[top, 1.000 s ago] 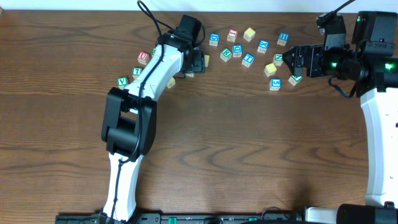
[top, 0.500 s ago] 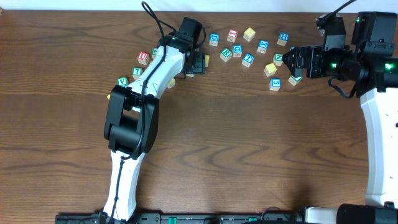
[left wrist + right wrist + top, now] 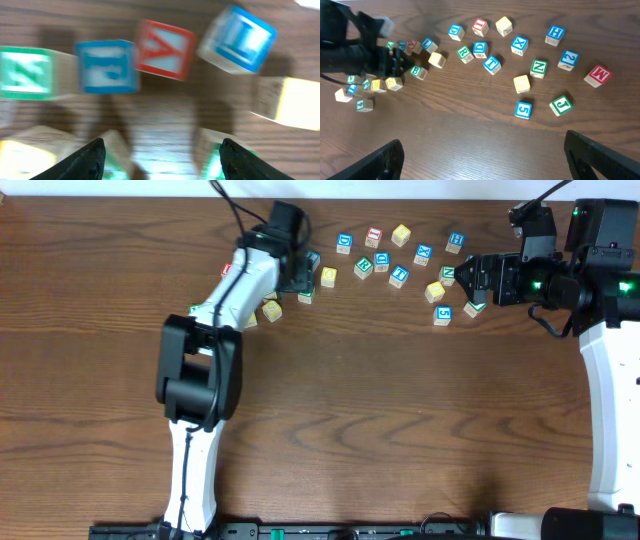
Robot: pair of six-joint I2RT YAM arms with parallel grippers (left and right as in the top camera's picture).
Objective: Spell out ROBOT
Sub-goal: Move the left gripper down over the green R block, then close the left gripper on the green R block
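Note:
Small wooden letter cubes lie scattered along the far side of the table. A green R cube (image 3: pixel 465 53) (image 3: pixel 363 267) sits mid-cluster. A green B cube (image 3: pixel 418 71) (image 3: pixel 305 295) lies just by my left gripper (image 3: pixel 297 272), beside a yellow cube (image 3: pixel 437 59) (image 3: pixel 328 276). Two more yellow cubes (image 3: pixel 521 83) (image 3: pixel 503 25) lie further right. My left gripper (image 3: pixel 160 160) is open and low over the left group, blurred cubes at both fingertips, nothing between them. My right gripper (image 3: pixel 482 160) (image 3: pixel 470 283) hangs open above bare wood, holding nothing.
Other cubes around: blue D (image 3: pixel 480 48), blue I (image 3: pixel 492 64), X (image 3: pixel 518 44), H (image 3: pixel 554 35), green N (image 3: pixel 538 67), red M (image 3: pixel 598 75), blue 5 (image 3: pixel 523 109), green J (image 3: pixel 560 105). The left wrist view shows a red A (image 3: pixel 162 50) and blue cubes, blurred.
My left arm has swung a little to the left, uncovering the yellow cube beside the B and hiding cubes further left. The right arm has stayed still.

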